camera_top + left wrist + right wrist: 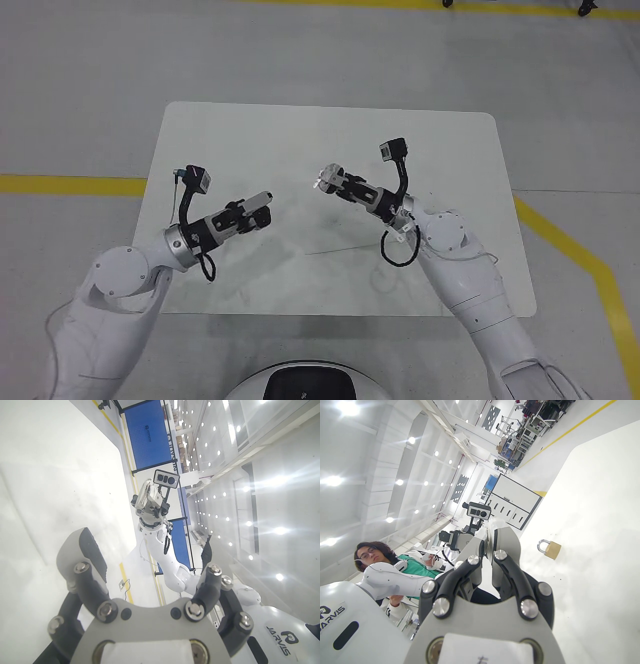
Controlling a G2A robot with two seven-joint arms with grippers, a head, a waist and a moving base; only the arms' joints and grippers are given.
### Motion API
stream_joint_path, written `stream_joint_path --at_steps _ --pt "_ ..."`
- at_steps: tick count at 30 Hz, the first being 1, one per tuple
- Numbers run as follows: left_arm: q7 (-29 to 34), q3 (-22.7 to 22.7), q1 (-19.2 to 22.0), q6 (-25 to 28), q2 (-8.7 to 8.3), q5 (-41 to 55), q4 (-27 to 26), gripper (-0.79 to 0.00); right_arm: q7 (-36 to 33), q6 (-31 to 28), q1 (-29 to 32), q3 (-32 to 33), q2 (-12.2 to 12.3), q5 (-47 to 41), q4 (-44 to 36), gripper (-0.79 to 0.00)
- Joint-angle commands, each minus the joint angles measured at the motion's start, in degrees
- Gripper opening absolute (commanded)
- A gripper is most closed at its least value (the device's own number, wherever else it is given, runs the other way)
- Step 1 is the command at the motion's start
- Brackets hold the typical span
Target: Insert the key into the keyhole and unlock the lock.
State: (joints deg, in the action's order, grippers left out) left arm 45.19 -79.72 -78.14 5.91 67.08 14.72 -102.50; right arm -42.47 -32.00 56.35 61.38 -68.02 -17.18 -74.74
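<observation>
Brass-bodied, silver-shackled: finds the lock [550, 549] lying flat on the white surface [595, 500], out beyond the tips of the right gripper [491, 535] and well clear of them. Shows that gripper raised above the surface, fingers drawn nearly together; cannot tell whether anything is pinched between them. Shows the left gripper [147, 536] spread wide with nothing between its fingers, also raised, facing the right gripper across a gap.
</observation>
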Motion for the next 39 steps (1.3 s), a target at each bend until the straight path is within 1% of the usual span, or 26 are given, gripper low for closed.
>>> stream_joint_path --at_steps 1,2,4,5,9,11,13,18,21,23,27,31,34,39 --pt "-0.2 1.2 0.8 -1.8 0.17 2.1 0.9 -0.135 -0.3 0.1 -0.2 -0.3 -0.1 -0.2 0.0 -0.785" --pt "0.0 1.8 1.3 -2.8 0.26 3.2 1.3 -0.163 -0.5 0.1 -0.3 -0.5 -0.2 -0.4 0.0 -0.785" --pt "0.1 3.0 2.3 -4.2 0.41 4.3 2.0 -0.271 -0.9 0.2 -0.4 -0.8 -0.3 -0.9 0.1 -0.785" --pt "-0.1 3.6 2.8 -4.4 0.47 4.1 2.2 -0.308 -1.1 0.4 -0.5 -1.0 -0.4 -1.2 0.2 -0.785" --pt "-1.9 6.3 4.2 -4.7 0.72 1.3 2.7 -0.314 -2.1 0.6 -0.7 -1.8 -0.7 -2.2 0.4 -0.785" --pt "-2.6 7.4 4.7 -5.1 0.91 1.7 3.2 -0.317 -2.4 0.7 -0.9 -2.1 -0.8 -2.5 0.6 -0.785" --pt "-3.1 7.9 5.5 -5.7 1.03 2.4 3.6 -0.336 -2.6 0.6 -1.0 -2.4 -0.9 -2.7 0.9 -0.785" --pt "-4.7 8.7 6.7 -6.4 1.19 2.2 4.2 -0.336 -2.9 0.3 -1.0 -2.9 -1.2 -3.3 1.5 -0.785" --pt "-5.8 9.3 7.2 -6.7 1.29 1.7 4.6 -0.363 -3.1 0.3 -1.1 -3.2 -1.4 -3.6 1.9 -0.785" --pt "-6.6 9.6 7.5 -6.9 1.35 1.3 4.9 -0.397 -3.2 0.2 -1.2 -3.3 -1.5 -3.8 2.1 -0.785" --pt "-7.7 9.9 7.9 -6.8 1.41 0.8 5.3 -0.425 -3.5 0.3 -1.3 -3.4 -1.6 -4.0 2.4 -0.785" --pt "-7.9 9.8 8.0 -6.6 1.4 0.7 5.6 -0.483 -3.8 0.4 -1.5 -3.4 -1.8 -4.3 2.9 -0.785" --pt "-7.9 9.9 8.1 -6.7 1.39 0.6 5.7 -0.496 -3.9 0.6 -1.8 -3.6 -1.9 -4.4 3.3 -0.785" --pt "-7.8 10.0 8.4 -7.0 1.39 0.7 5.7 -0.56 -3.8 1.2 -2.5 -3.9 -2.2 -4.1 4.2 -0.785"
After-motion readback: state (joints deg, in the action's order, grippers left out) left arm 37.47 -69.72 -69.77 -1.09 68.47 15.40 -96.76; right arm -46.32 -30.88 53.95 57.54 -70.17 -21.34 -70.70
